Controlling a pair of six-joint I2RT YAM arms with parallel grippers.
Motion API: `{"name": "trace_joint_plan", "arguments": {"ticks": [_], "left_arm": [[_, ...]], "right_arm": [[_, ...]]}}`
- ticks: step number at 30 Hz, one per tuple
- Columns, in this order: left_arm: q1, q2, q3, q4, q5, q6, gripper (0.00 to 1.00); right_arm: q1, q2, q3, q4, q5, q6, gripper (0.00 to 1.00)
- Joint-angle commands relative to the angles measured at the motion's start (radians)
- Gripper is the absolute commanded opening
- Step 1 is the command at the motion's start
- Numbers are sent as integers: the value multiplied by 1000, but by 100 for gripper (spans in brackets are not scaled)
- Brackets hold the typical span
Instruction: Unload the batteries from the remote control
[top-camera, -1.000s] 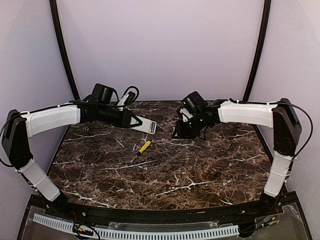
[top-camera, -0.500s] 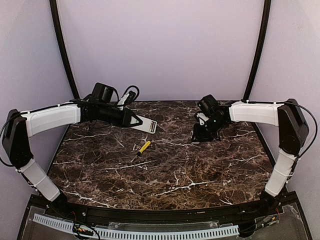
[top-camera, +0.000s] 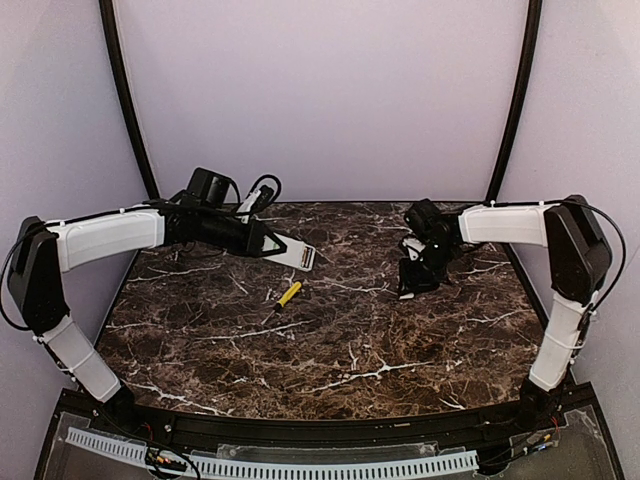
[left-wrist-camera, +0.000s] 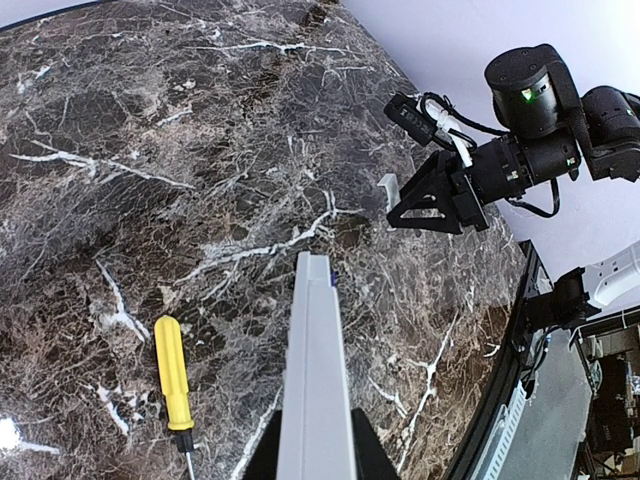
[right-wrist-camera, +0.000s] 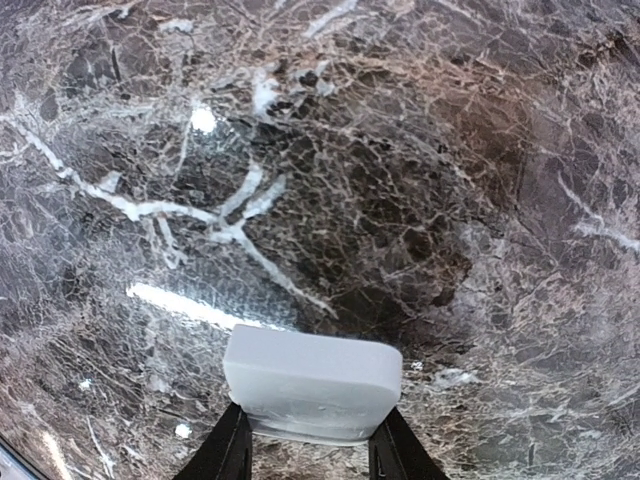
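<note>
Remote (left-wrist-camera: 315, 380) hangs over the table's (top-camera: 350, 350) rear left, pinched in left gripper (top-camera: 272, 243). It looks light, stiff, slick, so best squeezed across long sides. Right gripper (top-camera: 412, 284) clamps cover (right-wrist-camera: 312, 380); batteries in view.

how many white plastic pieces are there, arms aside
2. The remote control is in the left gripper at far left; the small white cover is in the right gripper just right of centre. None else shows.
</note>
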Motion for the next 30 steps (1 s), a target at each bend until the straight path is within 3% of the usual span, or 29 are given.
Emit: {"name": "trace_joint_plan", "arguments": {"ticks": [1,9,18,25,30], "left_arm": [[-5,1,34,6,22,10,0],[-5,1,34,2,19,13,0],[-6,-7,34,-1,19,16,0],[-9,-16,34,-5,14,22,0],[-11,-22,34,-7,14,25,0]], "right_arm": [[-19,18,-6,-43,-19,-40,27],[-32,32,-20,-49,-37,-40,35],[-36,20,-25,-47,-35,-29,54],[-37,-19,-14,-69,-10,-20,61],[-41,-83,-8,-91,56,-5,74]]}}
